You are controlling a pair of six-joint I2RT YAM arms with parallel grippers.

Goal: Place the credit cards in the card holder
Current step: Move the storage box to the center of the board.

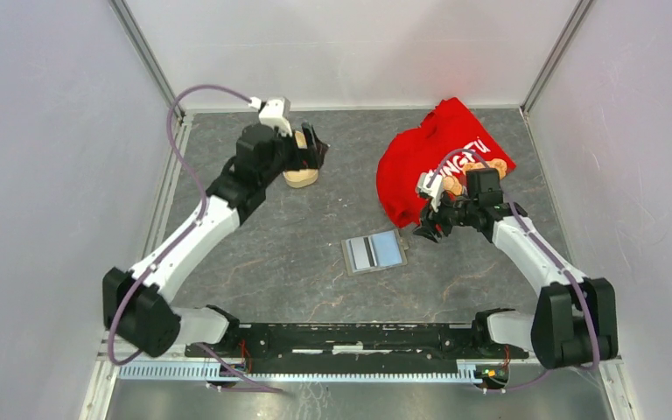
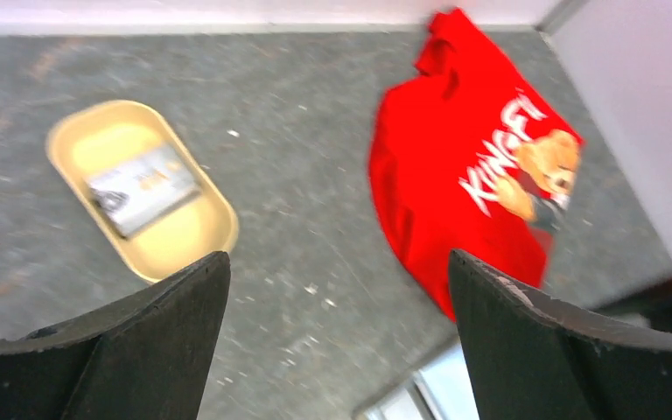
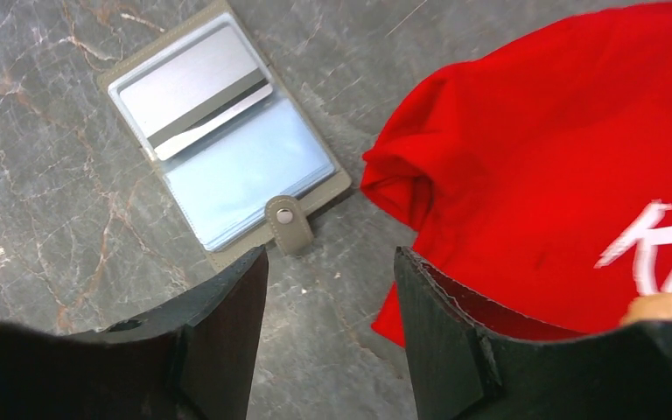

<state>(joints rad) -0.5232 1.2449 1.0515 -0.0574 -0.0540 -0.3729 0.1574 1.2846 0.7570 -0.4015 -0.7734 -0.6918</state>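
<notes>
a thin, stiff, slick-looking credit card [image 2: 143, 188] lies flat in the beige tray [image 2: 179, 238], near the left gripper [image 2: 337, 262], whose jaws are wide and empty. i'd pinch its long edges. the card holder [image 3: 227, 149] lies open mid-table, and the right gripper [image 3: 331, 262] is parted, holding nothing.

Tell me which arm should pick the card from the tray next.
Left. The left gripper, open, hovers near the tray holding the card; the right gripper sits farther off by the card holder and shirt.
</notes>
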